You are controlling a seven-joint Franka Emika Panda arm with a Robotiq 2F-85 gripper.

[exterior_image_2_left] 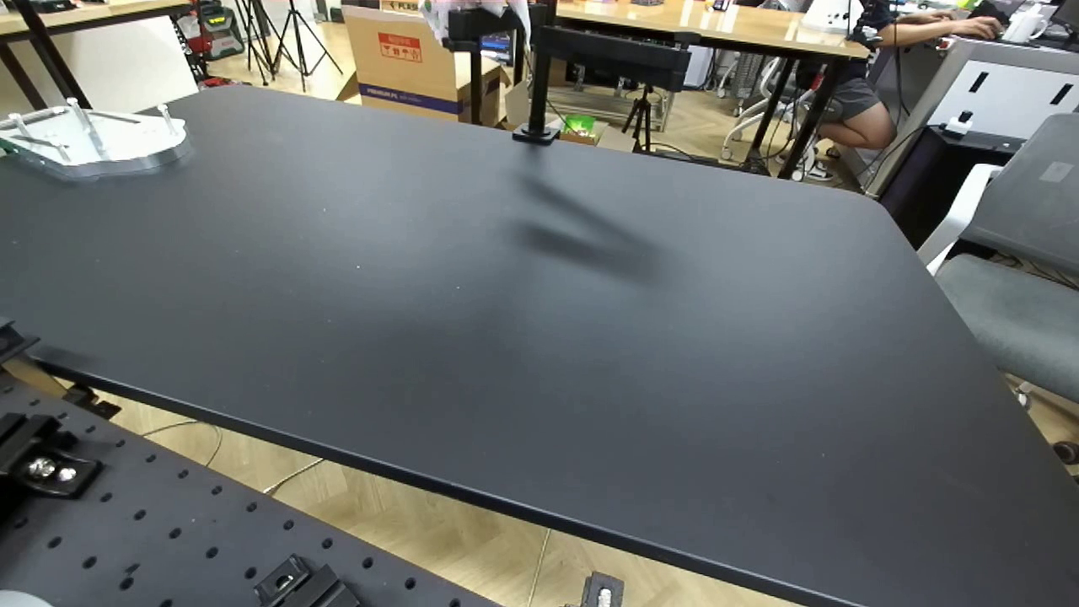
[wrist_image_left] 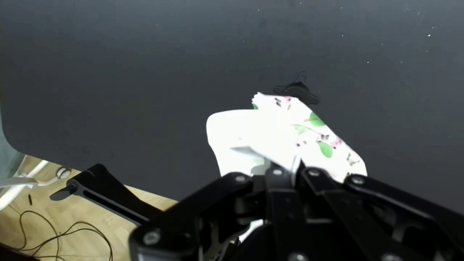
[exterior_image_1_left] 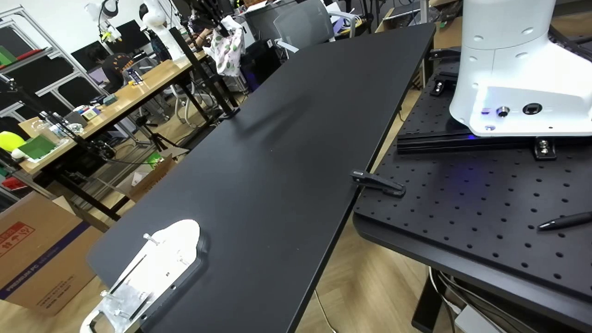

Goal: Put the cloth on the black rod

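My gripper (wrist_image_left: 294, 171) has its jaws clamped on the floral cloth (wrist_image_left: 313, 139). I see it hanging near the black rod (exterior_image_1_left: 199, 69).

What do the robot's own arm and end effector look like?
The arm's base is smooth white, with small round dimples, a round metallic connector and a dark oval socket. The arm's middle is unseen. The end effector is black, with slim jointed bars and grey round screw heads.
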